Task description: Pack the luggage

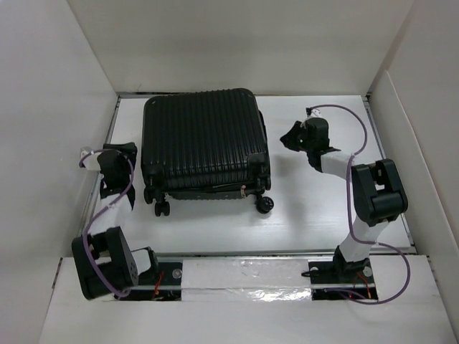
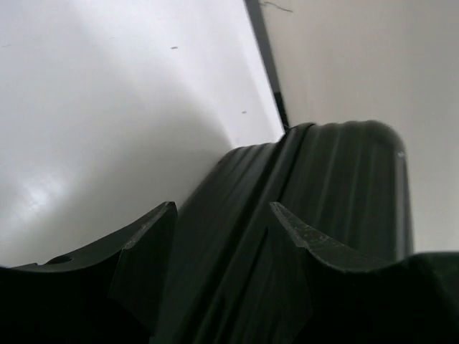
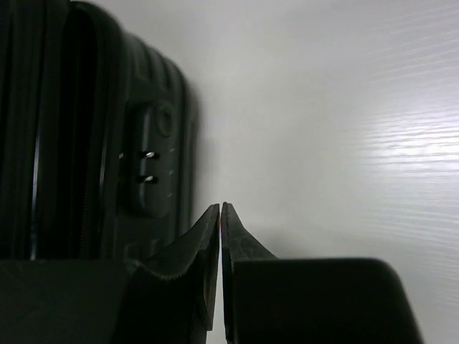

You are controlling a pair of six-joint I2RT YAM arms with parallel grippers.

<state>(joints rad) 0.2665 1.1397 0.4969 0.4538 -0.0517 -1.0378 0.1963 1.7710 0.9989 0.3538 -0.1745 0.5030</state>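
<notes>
Luggage: the black ribbed luggage (image 1: 204, 140) lay flat and closed on the white desk (image 1: 215, 236), in the far-left part of it, with its caster wheels (image 1: 265, 205) turned toward the arm bases.
Left fingers: the left fingers (image 2: 159, 218) stood apart with nothing between them – in the left wrist view the ribbed shell and a rounded corner of the case filled the gap beyond the tips.
Left arm: it sat just beside the left side of the case; whether it touched the shell could not be told.
Right fingers: the right fingers (image 3: 215, 226) were pressed together, only a hairline slit between the tips, and they held nothing.
Right arm: it reached in from the right, its head near the right side of the case but apart from it.
Side of the case: the right wrist view showed a recessed panel (image 3: 150, 168) with two small bright metal pieces, to the left of the fingertips.
Surroundings: white walls (image 1: 43, 107) stood around the desk – a purple cable (image 1: 90, 229) looped along the left arm.
</notes>
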